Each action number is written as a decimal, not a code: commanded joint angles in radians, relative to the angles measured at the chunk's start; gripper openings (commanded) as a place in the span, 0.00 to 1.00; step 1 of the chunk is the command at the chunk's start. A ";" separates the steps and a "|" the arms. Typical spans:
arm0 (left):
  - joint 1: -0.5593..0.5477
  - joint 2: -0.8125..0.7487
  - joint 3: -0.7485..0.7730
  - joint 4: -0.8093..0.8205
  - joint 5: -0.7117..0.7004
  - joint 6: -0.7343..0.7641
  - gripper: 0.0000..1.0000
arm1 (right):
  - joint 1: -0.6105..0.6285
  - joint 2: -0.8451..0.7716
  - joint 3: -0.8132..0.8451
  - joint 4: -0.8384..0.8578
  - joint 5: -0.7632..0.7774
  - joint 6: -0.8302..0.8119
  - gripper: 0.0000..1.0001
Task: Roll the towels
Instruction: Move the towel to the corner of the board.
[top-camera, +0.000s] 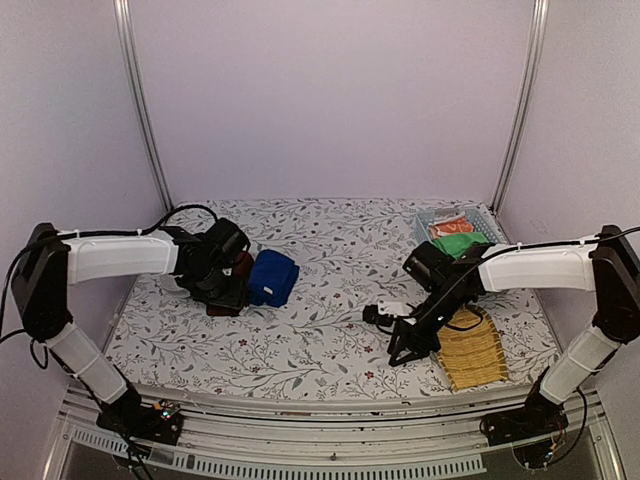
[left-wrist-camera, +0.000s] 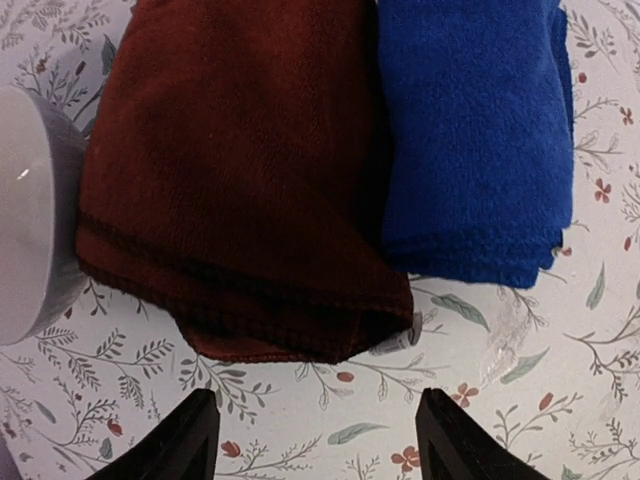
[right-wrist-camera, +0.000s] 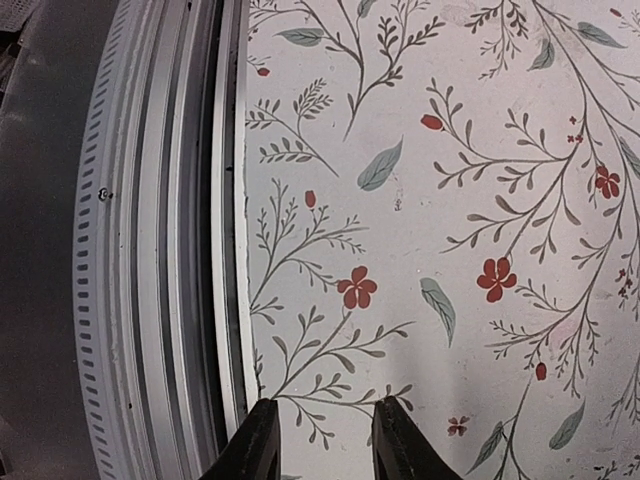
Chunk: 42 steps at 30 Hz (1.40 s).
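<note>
I judge the rolling not done yet: the brown towel (left-wrist-camera: 230, 180) and blue towel (left-wrist-camera: 470, 140) lie bundled, touching, on the left of the table (top-camera: 340, 250) under my left claw (left-wrist-camera: 318, 405), wide and empty, while my right claw (right-wrist-camera: 318, 410) hangs narrowly parted and empty, so next I'd go on working the towels with my left claw.

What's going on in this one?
The left gripper hangs open just short of two bundled towels, a reddish-brown towel and a blue towel lying side by side; it holds neither. The right gripper is open over bare floral tablecloth near the table's front edge, holding nothing.
</note>
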 joint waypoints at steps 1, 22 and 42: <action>0.034 0.141 0.107 0.050 0.002 0.049 0.63 | -0.014 -0.005 -0.006 0.040 -0.027 0.004 0.35; 0.249 0.564 0.686 0.379 -0.034 0.451 0.71 | -0.061 -0.008 -0.033 0.067 0.004 0.023 0.36; 0.185 0.593 0.662 0.178 0.124 0.163 0.62 | -0.086 0.013 -0.019 0.095 -0.011 0.023 0.35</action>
